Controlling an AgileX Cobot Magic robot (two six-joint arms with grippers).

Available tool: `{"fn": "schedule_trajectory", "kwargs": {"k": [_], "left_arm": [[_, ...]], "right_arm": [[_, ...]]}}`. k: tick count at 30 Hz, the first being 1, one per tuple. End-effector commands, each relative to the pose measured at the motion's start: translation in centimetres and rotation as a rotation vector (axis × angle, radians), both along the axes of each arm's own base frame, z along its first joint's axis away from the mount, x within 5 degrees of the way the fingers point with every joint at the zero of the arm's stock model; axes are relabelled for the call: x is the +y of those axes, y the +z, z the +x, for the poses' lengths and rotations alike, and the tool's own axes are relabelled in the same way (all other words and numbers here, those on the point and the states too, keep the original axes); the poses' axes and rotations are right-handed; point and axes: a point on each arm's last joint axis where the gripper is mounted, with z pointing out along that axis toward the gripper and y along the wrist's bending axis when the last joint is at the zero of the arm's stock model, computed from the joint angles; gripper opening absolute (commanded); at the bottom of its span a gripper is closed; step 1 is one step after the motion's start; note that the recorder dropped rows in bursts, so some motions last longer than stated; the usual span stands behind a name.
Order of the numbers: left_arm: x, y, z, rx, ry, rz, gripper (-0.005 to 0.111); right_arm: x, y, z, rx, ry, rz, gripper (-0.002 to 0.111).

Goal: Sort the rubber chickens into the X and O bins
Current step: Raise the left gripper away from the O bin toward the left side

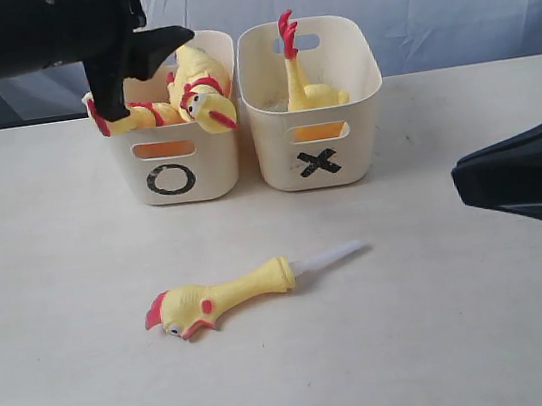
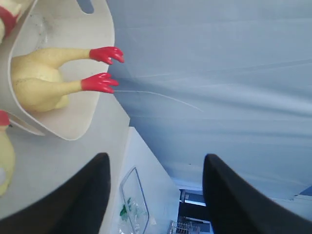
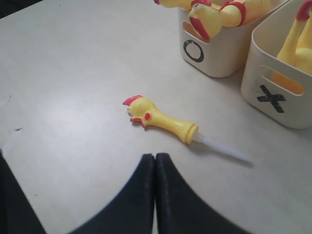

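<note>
Quick count: four rubber chickens, two bins, two arms.

The bins are a matching cream pair standing side by side at the back of the table [image 1: 73,372]. The only writing on them is one big black letter each, an O [image 1: 171,179] on the O bin [image 1: 212,176] and an X [image 1: 318,164] on the X bin [image 1: 274,152]. I can't spot any brand or other text.

Chickens:
- two whole chickens [image 1: 197,90] are piled in the O bin, with their heads flopping over the front rim
- one headless body [image 1: 308,92] sits in the X bin, with red feet sticking up above the rim
- one head-and-neck piece [image 1: 228,295] lies on its side on the open table in front of the bins, well apart from both. Its white tube [image 1: 329,253] points toward the right side of the exterior view.

So that's three in bins and one out on the table.

The left fingers [image 2: 83,200] hang over the O bin, spread wide apart with nothing between them. The right fingers [image 3: 146,195] are off at the right side, above the table near the head piece. They're clenched tight together and empty.
</note>
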Motion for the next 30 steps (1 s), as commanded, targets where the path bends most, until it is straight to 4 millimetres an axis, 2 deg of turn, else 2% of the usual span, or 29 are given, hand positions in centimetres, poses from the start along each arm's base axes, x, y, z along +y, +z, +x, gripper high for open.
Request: {"fn": "schedule_trajectory", "kwargs": {"k": [1,7,10,12,18,25,30], "left_arm": [[0.7,2.0,-0.7,-0.082,0.018,0.031,0.054],[1.9,3.8,-1.9,-0.226,0.041,0.186,0.054],[2.2,4.4,-2.7,-0.311,0.009,0.289,0.049],[2.3,4.7,-3.3,-0.372,-0.047,0.383,0.040],[2.5,4.1,-5.7,-0.504,-0.314,0.722,0.001],[4.6,3.0,-8.3,-0.537,-0.600,1.149,0.000],[5.2,0.3,-9.7,-0.439,-0.798,1.210,0.000]], "right_arm": [[-0.1,0.0,-0.1,-0.002,0.003,0.001,-0.001],[-0.1,0.0,-0.2,-0.002,0.004,0.000,-0.001],[-0.1,0.0,-0.2,-0.002,0.004,0.000,-0.001],[-0.1,-0.1,-0.2,0.000,0.005,-0.006,-0.001],[-0.1,-0.1,-0.2,0.000,0.005,-0.006,-0.001],[-0.1,0.0,-0.1,-0.005,0.003,-0.003,-0.001],[-0.1,0.0,-0.1,-0.003,0.004,-0.004,-0.001]]}}
